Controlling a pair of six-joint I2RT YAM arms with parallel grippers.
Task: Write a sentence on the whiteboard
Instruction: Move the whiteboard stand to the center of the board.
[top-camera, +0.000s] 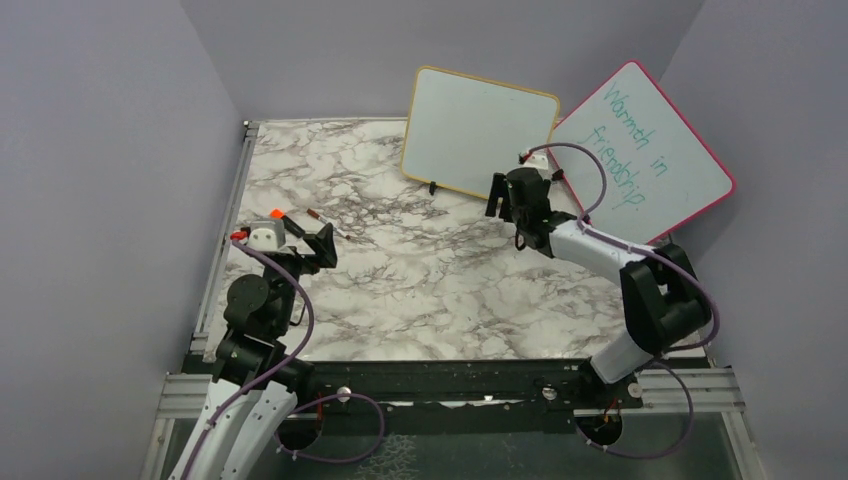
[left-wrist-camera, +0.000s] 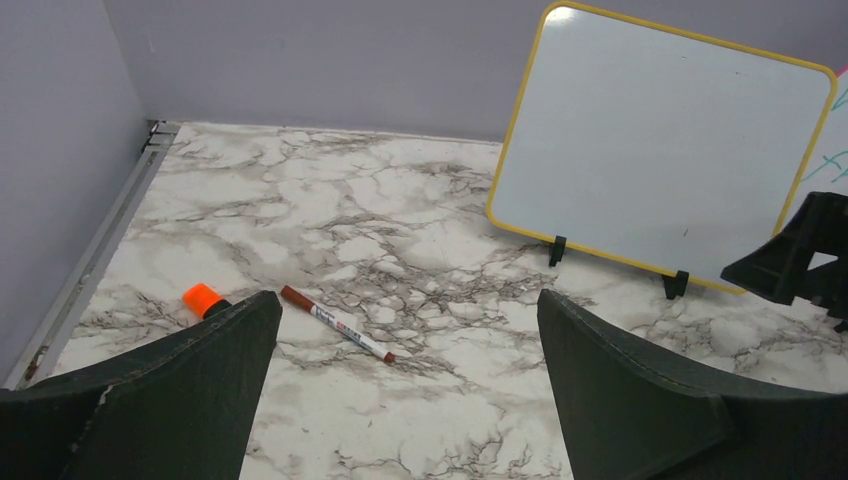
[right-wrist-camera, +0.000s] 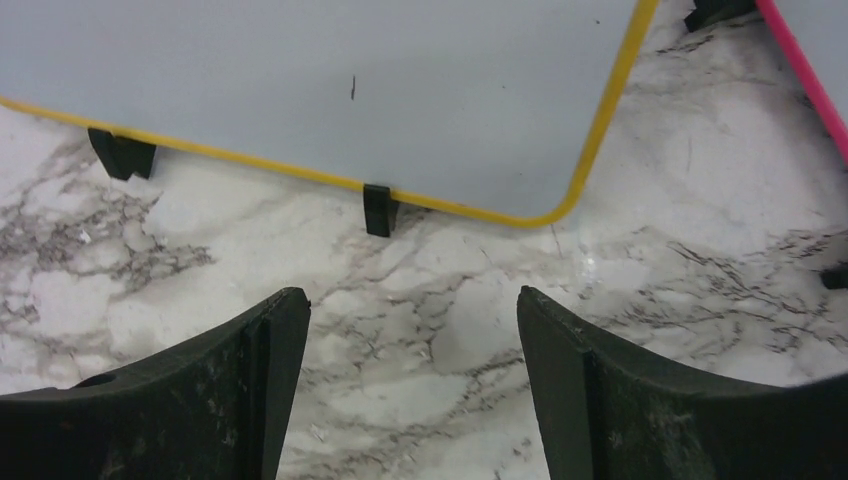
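The left claw (top-camera: 305, 240) stands wide apart and holds nothing, hovering low over the marble surface (top-camera: 420, 280), well to the left of the whiteboard (top-camera: 478, 132). In its wrist view a red-brown marker (left-wrist-camera: 337, 323) lies flat on the surface just ahead of the left finger, and an orange cap or marker end (left-wrist-camera: 203, 298) peeks out beside that same finger, farther from the whiteboard than the marker is.

The whiteboard leans upright on small black clip feet (right-wrist-camera: 378, 209) at the back of the surface. Its face is blank apart from one tiny dark fleck; no sentence is on it yet, so the task looks to be at its very start.

The right claw (top-camera: 512, 207) hangs just in front of the whiteboard's lower right corner, also spread wide and gripping nothing. Right of the whiteboard, touching or just behind its edge, leans a pink-framed board (top-camera: 650, 150) with teal handwriting.

The risks, as I judge them: the thin marker lies flat and could roll or skid if the left claw closes off-centre, and the whiteboard, propped only on clips, could tip back or slide under writing pressure unless the right claw steadies it without knocking it.
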